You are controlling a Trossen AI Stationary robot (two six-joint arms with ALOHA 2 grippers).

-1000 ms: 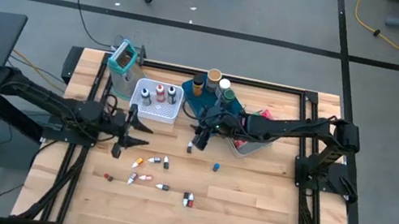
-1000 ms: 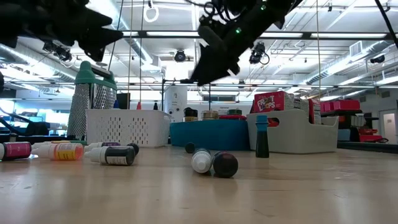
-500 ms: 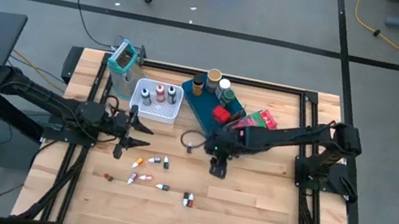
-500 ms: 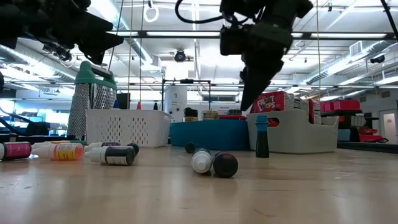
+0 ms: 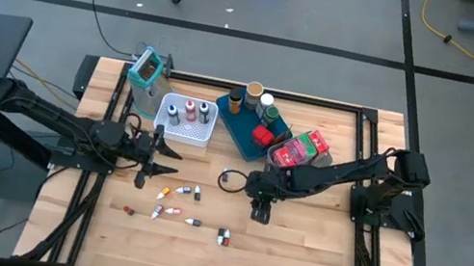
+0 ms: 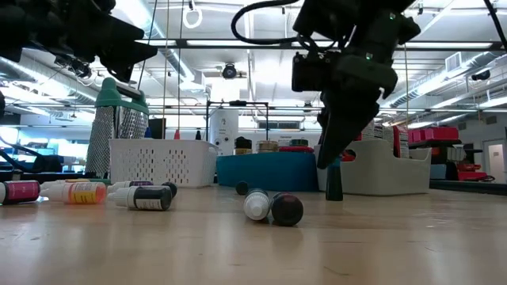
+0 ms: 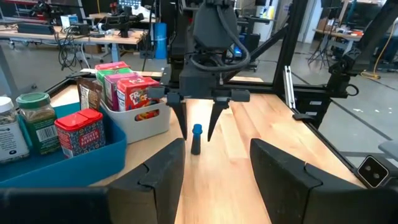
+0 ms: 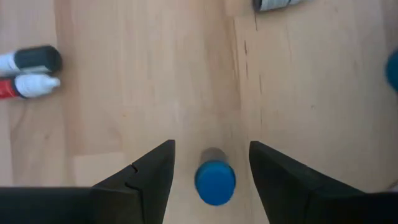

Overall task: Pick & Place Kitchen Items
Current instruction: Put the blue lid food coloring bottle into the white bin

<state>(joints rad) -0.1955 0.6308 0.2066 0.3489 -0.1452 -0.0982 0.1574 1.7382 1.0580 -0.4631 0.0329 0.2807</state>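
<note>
While the right gripper is hanging just above a small blue-capped bottle with its fingers spread apart to either side of the cap, the bottle is standing upright on the pale wooden table, apart from both fingers. The left gripper is waiting over the table's left side, near the white mesh basket, its jaws also standing apart and holding nothing.

Other little bottles are lying scattered on the planks toward the front middle, a white-capped and a black-capped one resting side by side in the low view. Along the far edge a metal grater with a teal handle is standing beside the basket, then a blue tray carrying jars and a red tin, then a grey bin holding red and pink packets.

Black framing is bordering the table, grey floor with cables is surrounding it, and a workshop with ceiling lights, shelves and desks is stretching out behind.
</note>
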